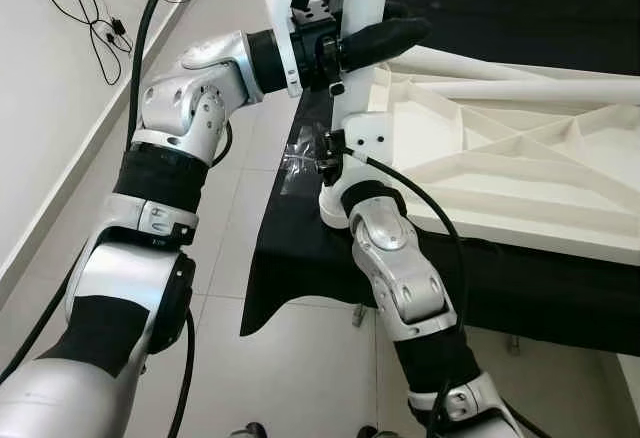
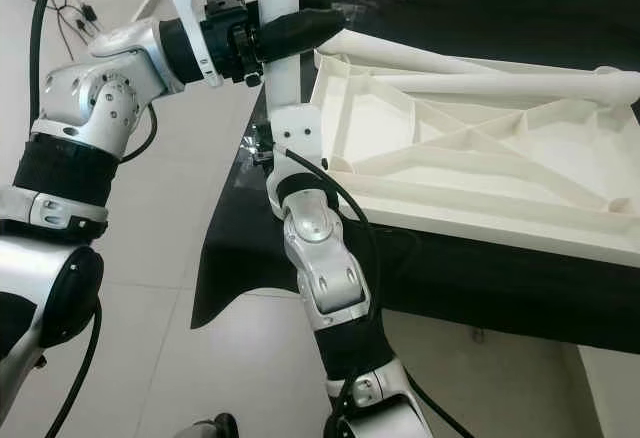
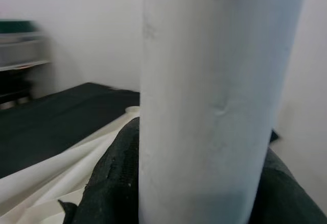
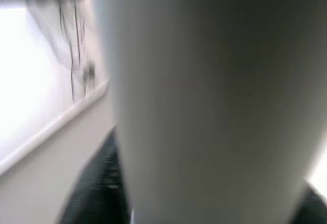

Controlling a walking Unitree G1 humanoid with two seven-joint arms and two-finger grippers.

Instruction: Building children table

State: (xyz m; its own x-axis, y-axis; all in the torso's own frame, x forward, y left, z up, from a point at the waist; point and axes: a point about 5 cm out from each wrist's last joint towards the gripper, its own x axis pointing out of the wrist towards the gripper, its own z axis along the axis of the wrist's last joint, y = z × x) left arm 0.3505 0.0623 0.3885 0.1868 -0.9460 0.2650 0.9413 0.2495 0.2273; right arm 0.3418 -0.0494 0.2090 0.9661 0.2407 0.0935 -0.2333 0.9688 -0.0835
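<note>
A white ribbed tabletop (image 1: 520,148) lies upside down on a black-covered surface. At its near left corner a white table leg (image 2: 280,53) stands upright. My left gripper (image 1: 378,43) is shut around the leg high up, and its black fingers (image 3: 112,178) wrap the tube. My right gripper (image 1: 335,158) holds the same leg low down by the corner socket; dark fingers (image 4: 97,183) flank the tube in the right wrist view. Two more loose legs (image 2: 480,70) lie across the far side of the tabletop.
The black cloth (image 1: 300,258) hangs over the surface's near edge. A crumpled clear plastic bag (image 1: 298,163) lies on it beside the corner. Cables (image 1: 95,18) hang against the left wall.
</note>
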